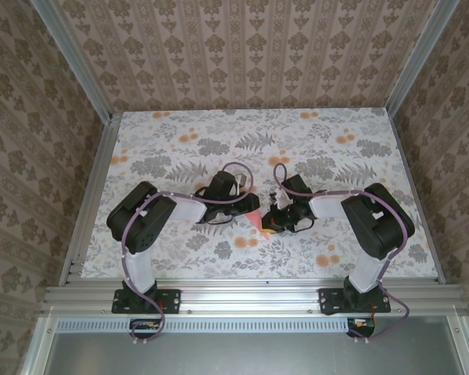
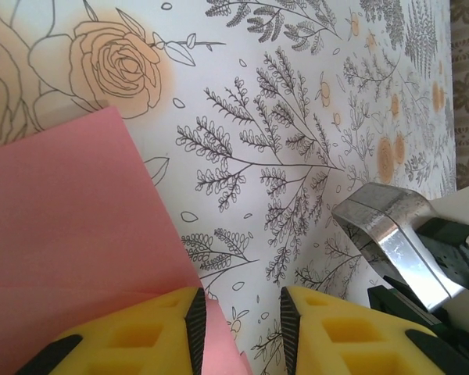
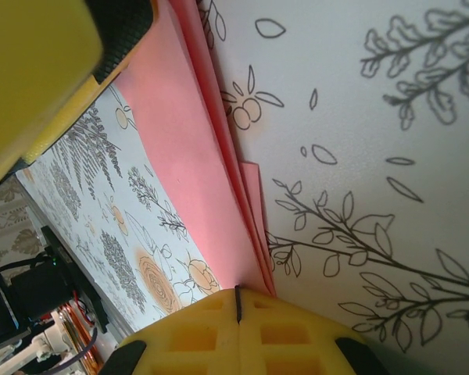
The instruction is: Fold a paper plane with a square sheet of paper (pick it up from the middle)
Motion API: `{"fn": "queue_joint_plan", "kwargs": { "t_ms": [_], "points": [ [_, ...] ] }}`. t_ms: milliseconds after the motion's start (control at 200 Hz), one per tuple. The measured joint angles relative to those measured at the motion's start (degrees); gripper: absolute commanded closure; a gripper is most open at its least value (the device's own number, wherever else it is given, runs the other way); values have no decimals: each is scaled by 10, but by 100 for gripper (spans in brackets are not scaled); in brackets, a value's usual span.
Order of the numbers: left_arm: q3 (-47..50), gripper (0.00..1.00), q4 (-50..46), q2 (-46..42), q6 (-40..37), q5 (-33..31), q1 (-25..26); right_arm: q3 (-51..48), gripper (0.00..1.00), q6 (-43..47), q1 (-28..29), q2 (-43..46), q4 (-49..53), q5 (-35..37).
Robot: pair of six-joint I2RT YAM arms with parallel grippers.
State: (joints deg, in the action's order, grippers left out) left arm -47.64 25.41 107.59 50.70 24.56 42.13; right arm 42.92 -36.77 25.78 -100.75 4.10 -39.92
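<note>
Pink paper sheet, part-folded, layered: ctr of top view, flat on floral table. Thin, light, limp, creases easily; take at folded edge. Right gripper closed on fold. Left gripper part-open, paper edge in gap, unpinched.

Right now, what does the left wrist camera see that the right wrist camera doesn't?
Left wrist view: the left gripper open over the pink paper's edge, the paper's sharp corner, and a shiny metal piece. Right wrist view: the right gripper shut on the paper's folded edge, with its layers stacked. Both views: the pink paper and the flowery table cover with orange blooms.
</note>
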Motion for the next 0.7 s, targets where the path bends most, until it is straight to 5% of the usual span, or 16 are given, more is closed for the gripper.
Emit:
{"fn": "queue_joint_plan", "kwargs": {
  "t_ms": [700],
  "points": [
    [0, 61, 51, 25, -39, 90, -79, -9, 100, 8, -2, 1, -10, -5]
  ]
}}
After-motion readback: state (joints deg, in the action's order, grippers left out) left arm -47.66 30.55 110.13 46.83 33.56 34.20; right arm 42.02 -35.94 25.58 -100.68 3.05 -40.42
